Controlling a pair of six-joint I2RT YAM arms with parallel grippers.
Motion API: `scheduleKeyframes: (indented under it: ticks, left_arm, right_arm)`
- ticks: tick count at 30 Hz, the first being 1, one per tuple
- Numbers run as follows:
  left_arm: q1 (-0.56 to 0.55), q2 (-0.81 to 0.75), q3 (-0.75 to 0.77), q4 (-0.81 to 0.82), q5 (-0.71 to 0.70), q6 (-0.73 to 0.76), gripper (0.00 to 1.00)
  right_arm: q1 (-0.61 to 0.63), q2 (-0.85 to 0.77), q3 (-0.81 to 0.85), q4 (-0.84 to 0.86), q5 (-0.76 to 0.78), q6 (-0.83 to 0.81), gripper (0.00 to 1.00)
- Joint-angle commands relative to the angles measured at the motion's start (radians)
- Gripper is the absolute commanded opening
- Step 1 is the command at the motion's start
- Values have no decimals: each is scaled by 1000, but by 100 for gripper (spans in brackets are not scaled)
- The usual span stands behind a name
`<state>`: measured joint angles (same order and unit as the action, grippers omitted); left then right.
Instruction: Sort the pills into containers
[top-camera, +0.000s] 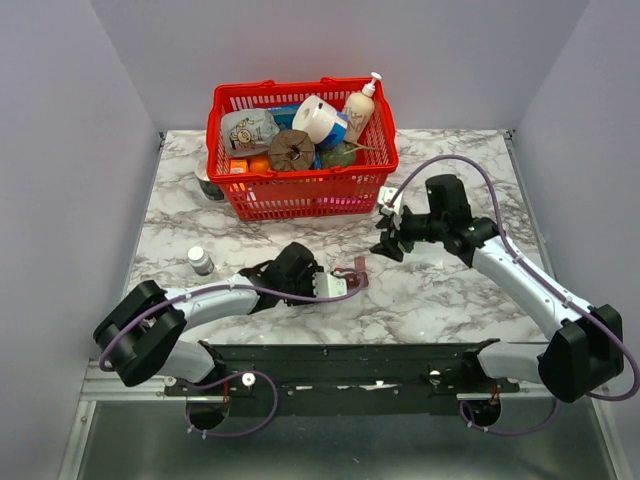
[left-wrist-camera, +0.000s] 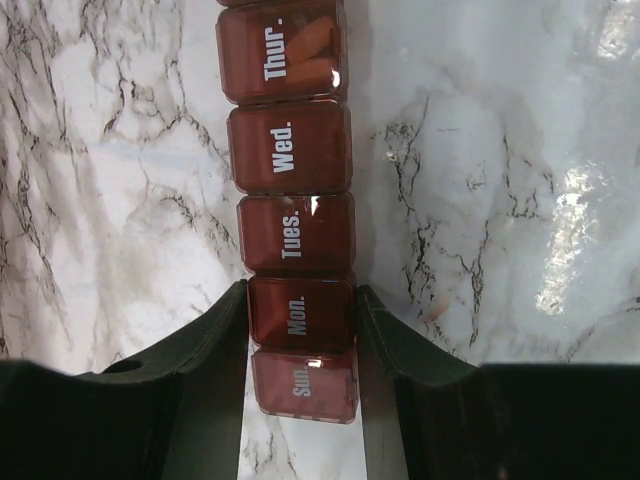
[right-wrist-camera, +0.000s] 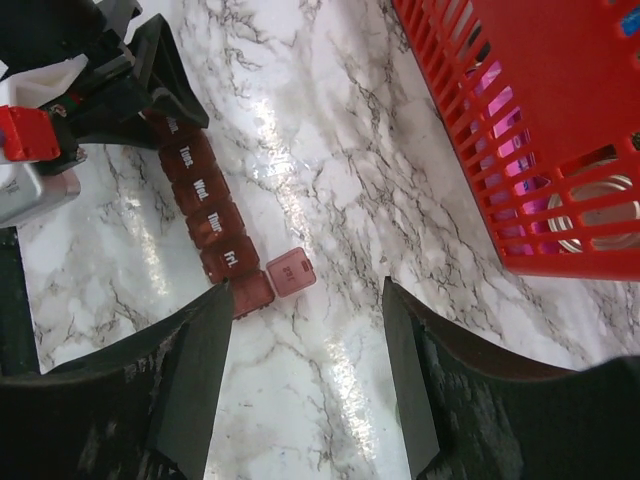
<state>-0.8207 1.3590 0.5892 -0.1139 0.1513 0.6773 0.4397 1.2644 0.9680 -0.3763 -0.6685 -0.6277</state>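
The marble table (top-camera: 440, 300) bears a red mesh basket (top-camera: 300, 192) of goods at its back. In front of that lies the dark-red weekly pill organizer (left-wrist-camera: 295, 165), its end lid flipped open. The left gripper (left-wrist-camera: 300, 300) is clamped on the organizer's Monday cell. The right gripper (right-wrist-camera: 307, 290) hovers nearby, jaws apart.

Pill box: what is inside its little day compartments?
On the pill box, orange pill shapes show through the Thursday lid. The other closed lids are dark, so their contents are hidden.
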Motion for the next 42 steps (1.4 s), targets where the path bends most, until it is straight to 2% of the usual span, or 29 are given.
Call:
scheduleKeyframes:
  ticks: [1,2,5,12,15,19,20,22,23,25,26,30,32,36,40,42]
  left_arm:
    - [-8,-12,17,51,-56,-51,47]
    - [-8,-21,12,63,-61,-68,55]
    - [-8,-63,6,65,-65,-88,67]
    - [-5,-191,-14,62,-73,-139,89]
    - [2,-285,-11,65,-93,-220,89]
    - [87,-460,3,74,-130,-480,95]
    - [104,-487,12,56,-169,-604,96]
    - [141,-569,20,24,-258,-747,99]
    - [173,-595,32,-36,-366,-889,99]
    - [201,-655,53,-126,-464,-1037,99]
    - [230,-667,72,-218,-485,-1092,99]
    - [284,-689,101,-395,-510,-1353,99]
    - [304,-679,109,-464,-535,-1407,99]
    - [414,-653,93,-503,-581,-1473,99]
    - [654,-545,52,-469,-504,-1493,98]
    - [718,-471,37,-446,-473,-1506,96]
  right_arm:
    - [-44,-14,-22,-44,-97,-27,70]
    - [-48,-17,-25,-44,-100,-30,70]
    - [-59,-26,-29,-46,-120,-32,70]
    - [-68,-30,-29,-50,-135,-40,70]
    - [-75,-37,-31,-55,-143,-44,70]
    - [-84,-48,-32,-55,-149,-50,70]
    - [-85,-49,-32,-55,-151,-52,70]
    - [-85,-56,-34,-55,-155,-50,70]
    - [-88,-56,-37,-55,-157,-52,70]
    - [-88,-56,-35,-55,-160,-53,70]
    - [-90,-57,-37,-55,-160,-53,70]
    - [-90,-53,-37,-55,-158,-58,70]
    - [-90,-53,-37,-55,-157,-56,70]
    - [-90,-54,-38,-55,-155,-58,70]
    - [-90,-54,-38,-55,-151,-61,70]
    - [-90,-54,-38,-55,-149,-61,70]
